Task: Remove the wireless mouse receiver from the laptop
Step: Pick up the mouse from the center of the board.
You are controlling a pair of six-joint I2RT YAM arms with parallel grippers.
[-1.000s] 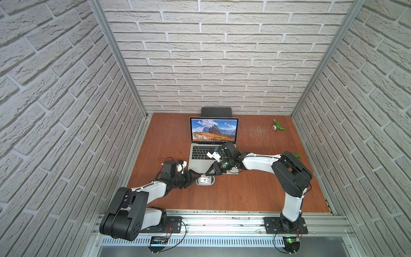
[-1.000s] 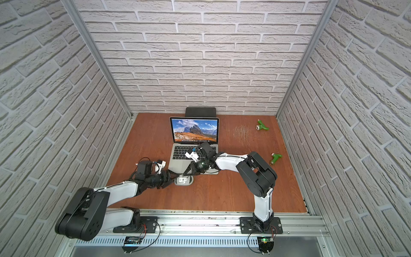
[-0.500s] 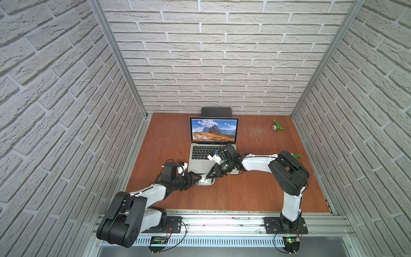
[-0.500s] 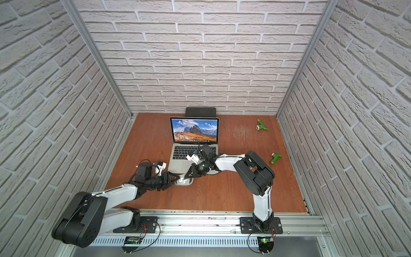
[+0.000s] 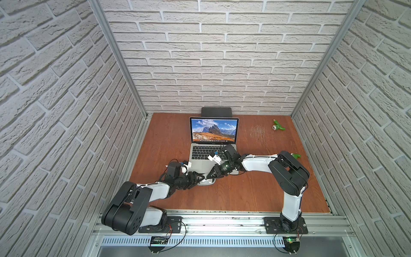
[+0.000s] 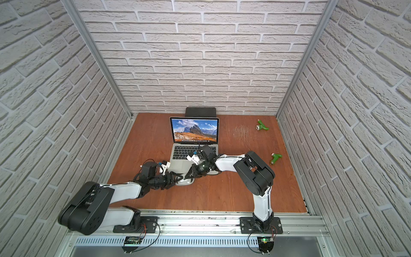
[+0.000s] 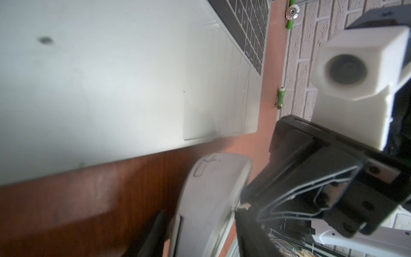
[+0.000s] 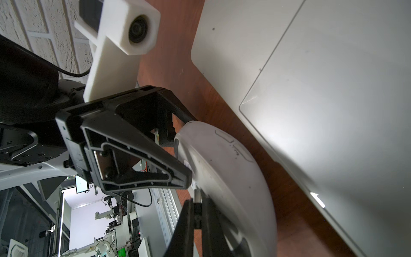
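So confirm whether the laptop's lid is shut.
No: the laptop stands open in both top views, its screen lit with a mountain wallpaper above the keyboard.

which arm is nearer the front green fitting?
Right. Right arm's elbow sits beside the green fitting; left arm is across the table, by the mouse.
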